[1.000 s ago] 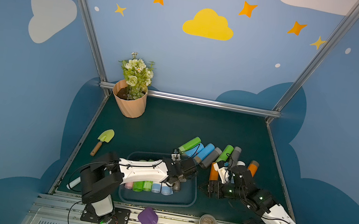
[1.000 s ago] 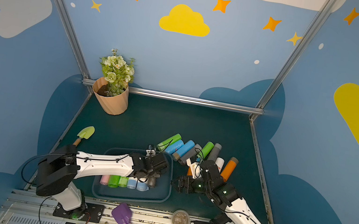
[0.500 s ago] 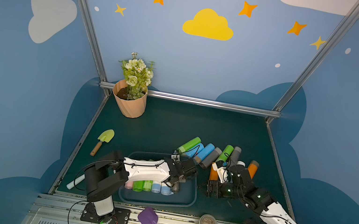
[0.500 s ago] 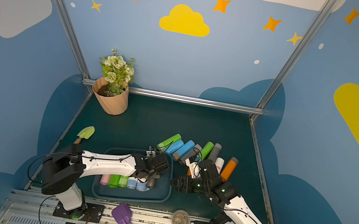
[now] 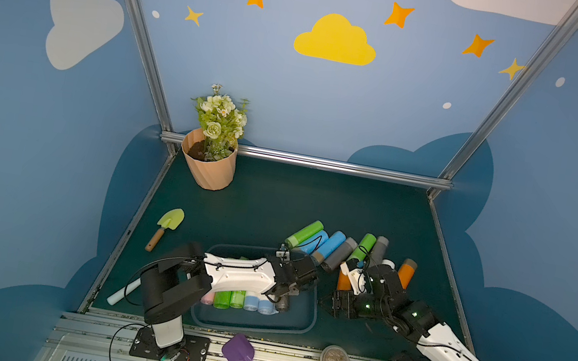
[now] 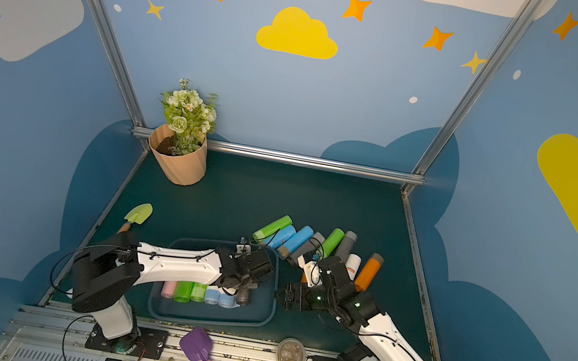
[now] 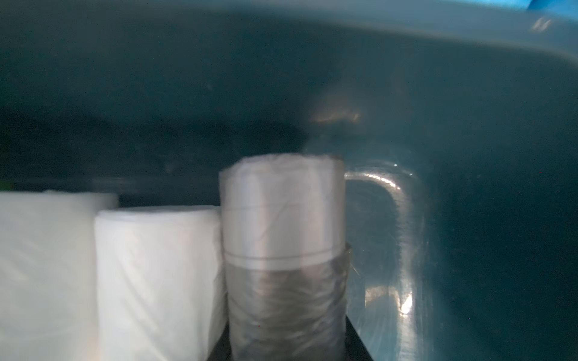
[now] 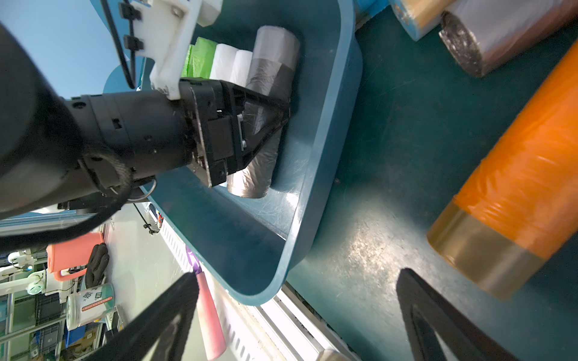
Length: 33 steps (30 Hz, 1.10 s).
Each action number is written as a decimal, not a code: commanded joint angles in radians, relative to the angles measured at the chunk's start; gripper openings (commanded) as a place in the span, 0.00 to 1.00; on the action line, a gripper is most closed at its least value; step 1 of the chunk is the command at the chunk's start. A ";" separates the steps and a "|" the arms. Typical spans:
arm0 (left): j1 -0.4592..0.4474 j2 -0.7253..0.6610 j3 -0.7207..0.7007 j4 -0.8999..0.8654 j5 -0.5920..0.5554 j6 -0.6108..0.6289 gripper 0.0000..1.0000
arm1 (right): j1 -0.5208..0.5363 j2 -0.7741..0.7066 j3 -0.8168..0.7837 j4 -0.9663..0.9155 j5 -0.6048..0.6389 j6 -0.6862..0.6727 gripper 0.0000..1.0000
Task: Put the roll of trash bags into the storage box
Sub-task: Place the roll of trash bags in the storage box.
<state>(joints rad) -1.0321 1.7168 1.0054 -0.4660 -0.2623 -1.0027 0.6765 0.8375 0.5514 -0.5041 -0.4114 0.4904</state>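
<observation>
A shallow, round-cornered storage box [image 5: 313, 315] of glossy blue-grey plastic was noted on the dark green mat [image 5: 277, 195], with a row of film-wrapped rolls [image 5: 237, 300] laid side by side in it. The grey roll of trash bags [image 8: 272, 72], a crinkled cylinder with one paler end, was seen inside the box at the row's end, clamped in the left gripper [image 8: 275, 115]. The right gripper [image 8: 298, 275] was held empty, jaws wide apart, just beside the box's rim.

dark grey plastic-wrapped roll of trash bags [image 8: 271, 75] is lying on its side inside the shallow blue-grey translucent plastic storage box [image 5: 313, 314], right of its middle; box sits flat on the counter [image 5: 268, 202]
</observation>
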 commanded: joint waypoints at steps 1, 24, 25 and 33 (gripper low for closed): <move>0.006 0.003 0.016 -0.015 -0.008 0.006 0.38 | 0.003 0.002 0.025 0.001 0.008 -0.013 0.97; 0.006 -0.007 0.019 -0.039 -0.026 0.010 0.42 | 0.006 0.030 0.039 0.001 0.008 -0.022 0.97; 0.006 -0.008 0.020 -0.043 -0.029 0.012 0.42 | 0.005 0.028 0.034 0.003 0.007 -0.018 0.97; 0.004 -0.025 0.028 -0.055 -0.036 0.015 0.44 | 0.008 0.019 0.030 0.001 0.007 -0.019 0.97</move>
<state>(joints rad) -1.0325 1.7164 1.0119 -0.4763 -0.2646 -1.0012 0.6777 0.8688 0.5537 -0.5011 -0.4080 0.4885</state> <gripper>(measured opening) 0.434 0.967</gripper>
